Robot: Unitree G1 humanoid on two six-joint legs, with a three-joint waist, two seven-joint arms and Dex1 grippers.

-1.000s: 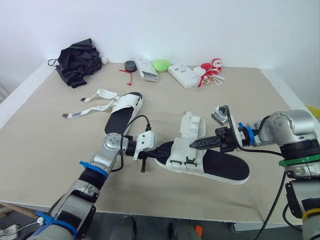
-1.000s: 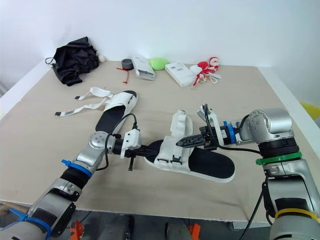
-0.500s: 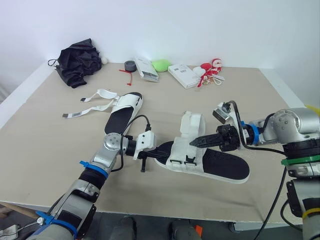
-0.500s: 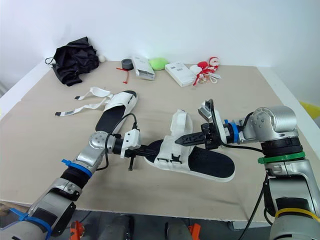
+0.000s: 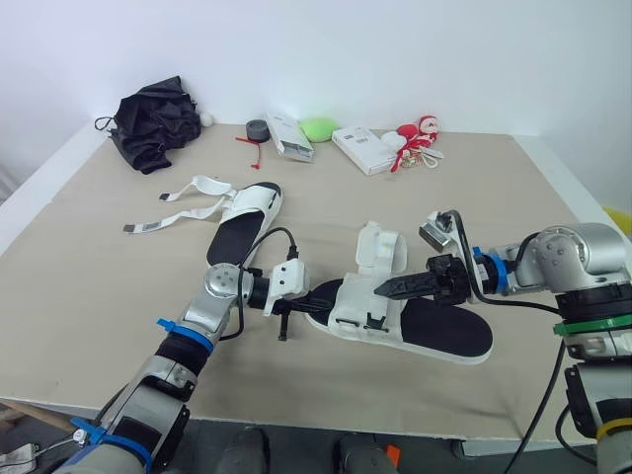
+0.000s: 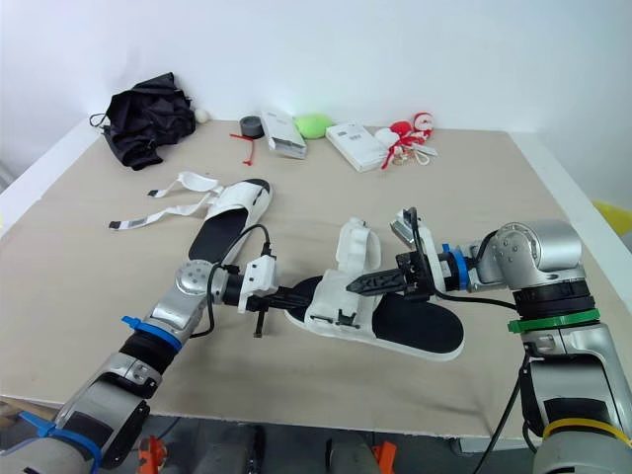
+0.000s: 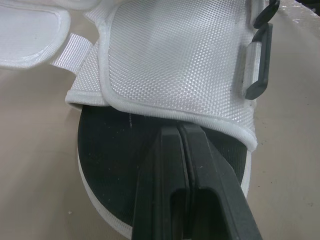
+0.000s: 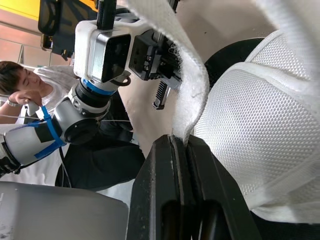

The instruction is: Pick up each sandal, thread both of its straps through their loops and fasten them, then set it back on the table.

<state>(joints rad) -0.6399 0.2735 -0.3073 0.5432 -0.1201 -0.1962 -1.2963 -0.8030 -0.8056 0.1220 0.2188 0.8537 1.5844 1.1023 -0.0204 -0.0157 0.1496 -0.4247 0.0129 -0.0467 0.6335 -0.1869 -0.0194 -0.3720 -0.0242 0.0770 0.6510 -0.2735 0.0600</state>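
Note:
The near sandal, black sole with white mesh upper, lies mid-table. My left gripper is shut, its fingertips resting on the black insole at the toe end, under the edge of the white upper. My right gripper reaches in from the right and is shut on a white strap that stands up from the upper. Farther back on the left lies the second sandal, its two straps open and spread out on the table.
Along the back edge sit a black cloth bundle, a tape roll, two white boxes, a green object and a red-and-white toy. A person sits on the near side of the table.
My right wrist tipped upward half a second ago and has come back down; its fingertips stay at the strap. The left arm and both sandals have not moved.

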